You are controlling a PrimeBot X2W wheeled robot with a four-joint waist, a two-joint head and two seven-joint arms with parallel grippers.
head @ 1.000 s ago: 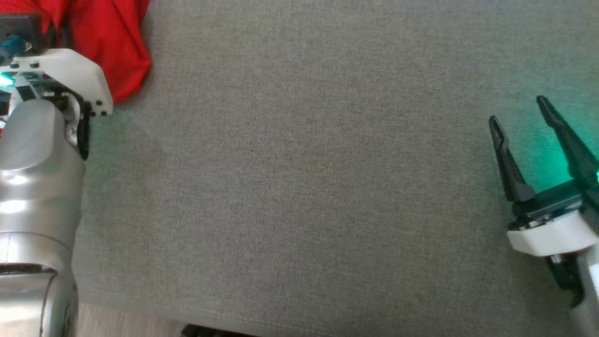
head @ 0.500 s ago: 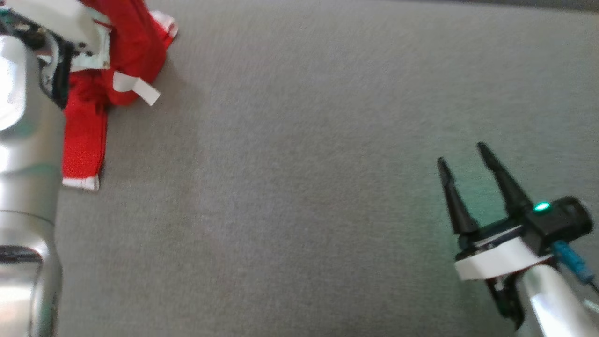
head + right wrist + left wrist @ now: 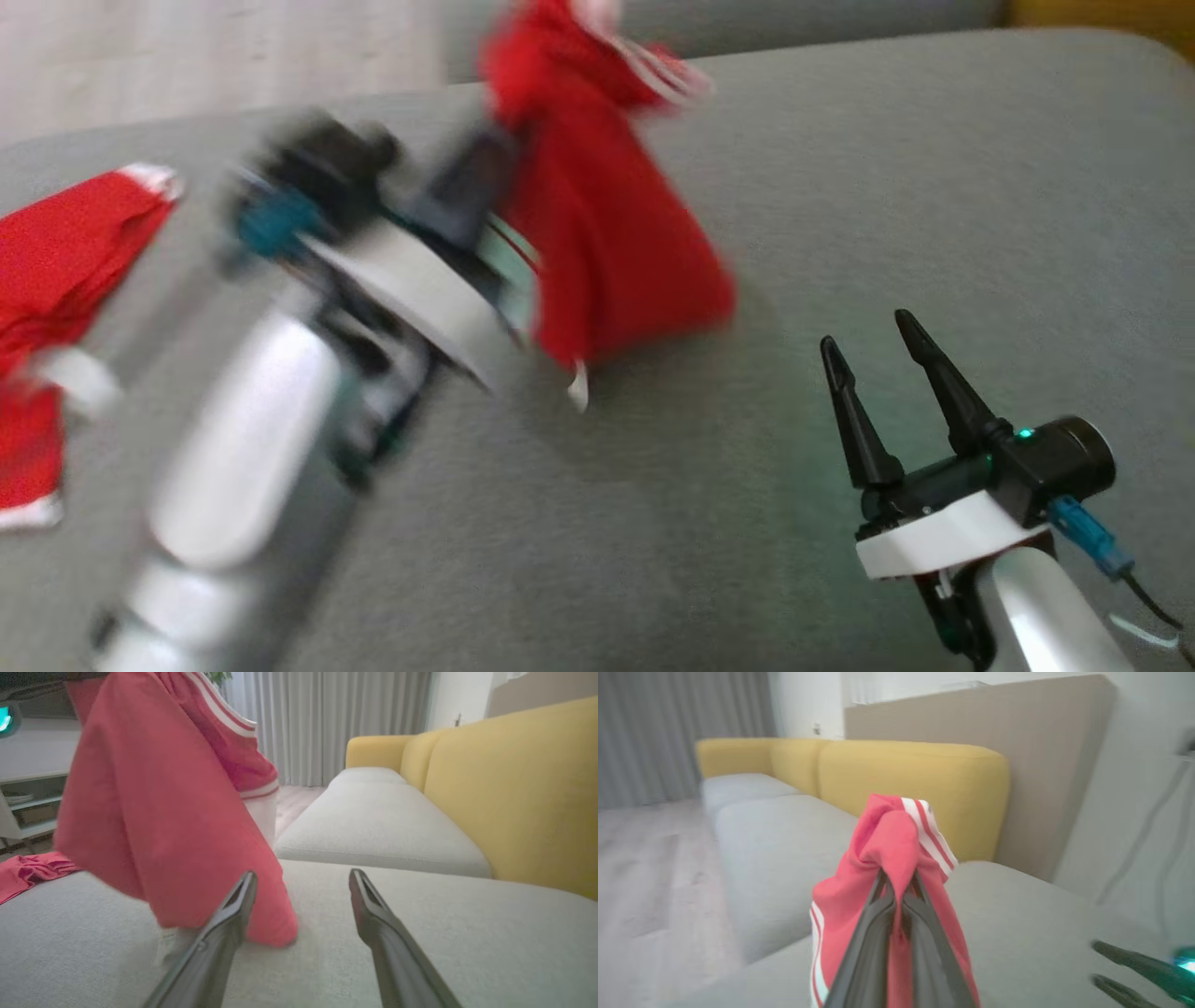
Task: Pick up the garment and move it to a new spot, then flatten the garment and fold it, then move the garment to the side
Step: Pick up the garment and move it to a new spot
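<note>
Camera swung since half a second ago; left arm now mid-frame, blurred. Left gripper (image 3: 899, 884) pinched tight on bunched top of red garment (image 3: 607, 252). Soft white-striped knit hangs cone-shaped, lower end down at grey woven cushion (image 3: 934, 187). Right gripper (image 3: 870, 334) spread wide, empty. More red cloth (image 3: 56, 243) crumpled far left.
</note>
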